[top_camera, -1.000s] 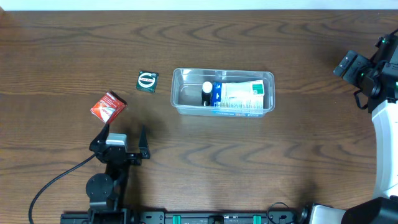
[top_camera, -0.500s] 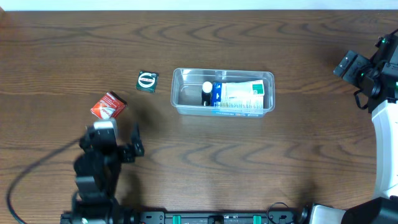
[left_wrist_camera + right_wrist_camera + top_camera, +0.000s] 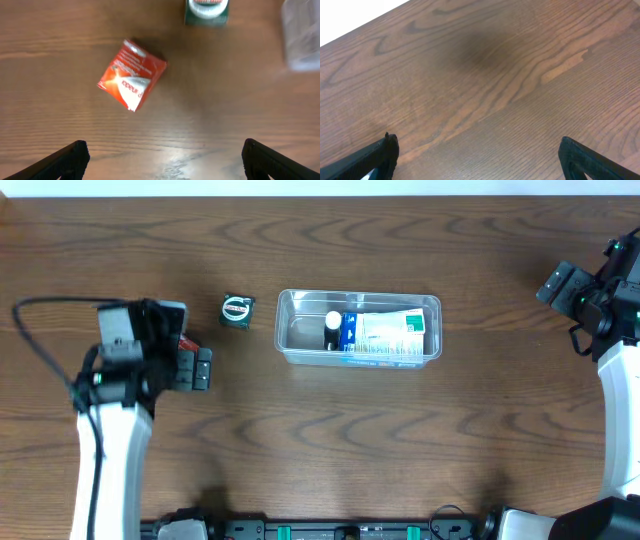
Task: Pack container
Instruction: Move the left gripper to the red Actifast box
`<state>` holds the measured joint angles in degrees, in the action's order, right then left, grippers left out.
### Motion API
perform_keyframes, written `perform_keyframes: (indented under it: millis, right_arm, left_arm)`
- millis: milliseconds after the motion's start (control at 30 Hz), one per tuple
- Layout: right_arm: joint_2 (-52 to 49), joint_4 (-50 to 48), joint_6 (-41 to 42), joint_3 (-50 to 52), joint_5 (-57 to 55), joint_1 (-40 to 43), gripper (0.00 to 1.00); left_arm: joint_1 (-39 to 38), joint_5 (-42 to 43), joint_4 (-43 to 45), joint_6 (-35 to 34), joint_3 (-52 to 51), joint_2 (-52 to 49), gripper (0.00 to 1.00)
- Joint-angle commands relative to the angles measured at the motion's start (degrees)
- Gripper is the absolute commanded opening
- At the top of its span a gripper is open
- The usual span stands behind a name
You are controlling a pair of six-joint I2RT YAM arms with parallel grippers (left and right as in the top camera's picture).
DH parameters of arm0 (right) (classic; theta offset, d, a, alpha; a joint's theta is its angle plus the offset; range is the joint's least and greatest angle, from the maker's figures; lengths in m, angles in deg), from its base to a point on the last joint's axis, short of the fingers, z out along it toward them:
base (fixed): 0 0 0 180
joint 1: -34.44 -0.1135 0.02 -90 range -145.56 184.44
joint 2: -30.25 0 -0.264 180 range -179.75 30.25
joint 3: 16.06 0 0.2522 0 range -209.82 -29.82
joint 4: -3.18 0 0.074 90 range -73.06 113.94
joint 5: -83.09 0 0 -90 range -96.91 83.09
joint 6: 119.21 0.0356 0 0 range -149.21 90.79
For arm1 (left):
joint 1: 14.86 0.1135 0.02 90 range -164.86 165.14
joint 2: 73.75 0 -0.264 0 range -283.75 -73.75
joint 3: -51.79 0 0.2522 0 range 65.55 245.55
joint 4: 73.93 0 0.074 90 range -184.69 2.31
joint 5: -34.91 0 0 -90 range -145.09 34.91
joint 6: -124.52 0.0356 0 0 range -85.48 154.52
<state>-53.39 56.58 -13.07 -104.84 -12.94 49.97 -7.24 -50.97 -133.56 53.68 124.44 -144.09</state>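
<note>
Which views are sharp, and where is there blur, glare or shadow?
Overhead view: sharp and evenly lit, container crisp. Left wrist view: red packet and green packet softly blurred, pale glare on the table near the bottom edge. Right wrist view: sharp wood grain, one soft dark shadow patch.

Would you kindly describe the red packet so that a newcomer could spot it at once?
Find the clear container in the middle of the table and look to its left, past the small dark green packet. The red packet lies right by the left claw. It alone is bright red with white print.
</note>
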Motion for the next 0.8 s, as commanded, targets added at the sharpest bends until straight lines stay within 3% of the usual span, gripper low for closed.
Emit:
perform_keyframes:
  millis: [0,367,533,767]
  right_arm:
    - [0.04,0.04,0.76,-0.24,-0.17,0.42,0.99]
    - [0.04,0.04,0.76,-0.24,-0.17,0.37,0.99]
    - [0.04,0.04,0.76,-0.24,-0.17,0.37,0.99]
    - [0.04,0.04,0.76,-0.24,-0.17,0.37,0.99]
  left_arm:
    - [1.16,1.73,0.17,7.69,1.03,-4.24,0.98]
    - [6.56,2.93,7.82,15.98,1.03,-12.68,0.98]
    - [8.5,7.58,11.04,16.22,1.03,-17.68,0.98]
    - [8.5,7.67,14.73,16.92,1.03,-22.91,0.98]
